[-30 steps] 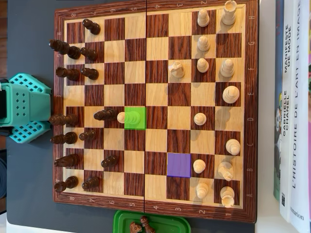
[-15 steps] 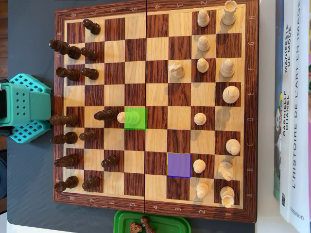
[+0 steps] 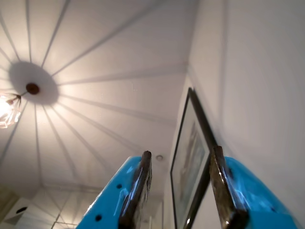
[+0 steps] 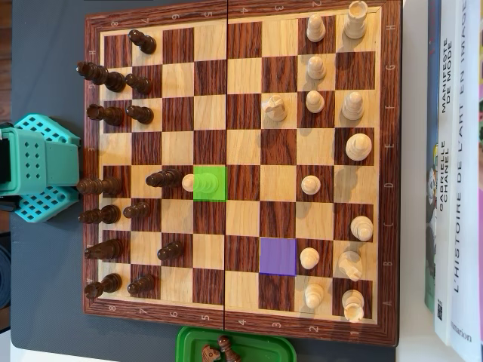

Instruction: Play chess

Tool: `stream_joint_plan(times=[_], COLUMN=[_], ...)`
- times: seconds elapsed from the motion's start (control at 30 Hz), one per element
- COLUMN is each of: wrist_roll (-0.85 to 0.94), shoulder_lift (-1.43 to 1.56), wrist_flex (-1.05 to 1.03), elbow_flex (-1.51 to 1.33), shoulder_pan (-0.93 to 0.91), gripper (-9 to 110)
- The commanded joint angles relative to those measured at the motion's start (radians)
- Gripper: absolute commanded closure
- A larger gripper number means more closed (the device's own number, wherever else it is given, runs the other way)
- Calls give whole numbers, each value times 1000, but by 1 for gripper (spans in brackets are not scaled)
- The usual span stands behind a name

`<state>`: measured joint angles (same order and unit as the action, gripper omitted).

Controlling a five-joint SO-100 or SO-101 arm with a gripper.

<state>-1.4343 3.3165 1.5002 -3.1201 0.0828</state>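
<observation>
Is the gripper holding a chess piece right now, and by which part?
Nothing is held: the gripper points at the ceiling, jaws apart and empty.

Fourteen light pieces (image 4: 358, 145), perhaps fifteen dark pieces (image 4: 141, 41), one board (image 4: 226, 311).

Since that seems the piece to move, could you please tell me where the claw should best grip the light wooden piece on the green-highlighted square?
Grip the light wooden piece around its narrow upper body, descending from straight above. It stands upright, and a dark wooden piece sits on the adjacent square towards the teal arm base, so close across the free sides.
</observation>
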Motion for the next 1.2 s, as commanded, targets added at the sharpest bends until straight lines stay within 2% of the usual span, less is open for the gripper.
stream_joint_plan(times=[0.0,0.1,0.73,1.17], wrist_roll=[8,8,2,-3], shoulder_lift=[21,32,32,32], wrist_flex=[46,63,304,304], elbow_flex=[-35,-38,-38,-38], shoulder_pan=[-44,-95,-95,-104], gripper=[83,83,83,83])
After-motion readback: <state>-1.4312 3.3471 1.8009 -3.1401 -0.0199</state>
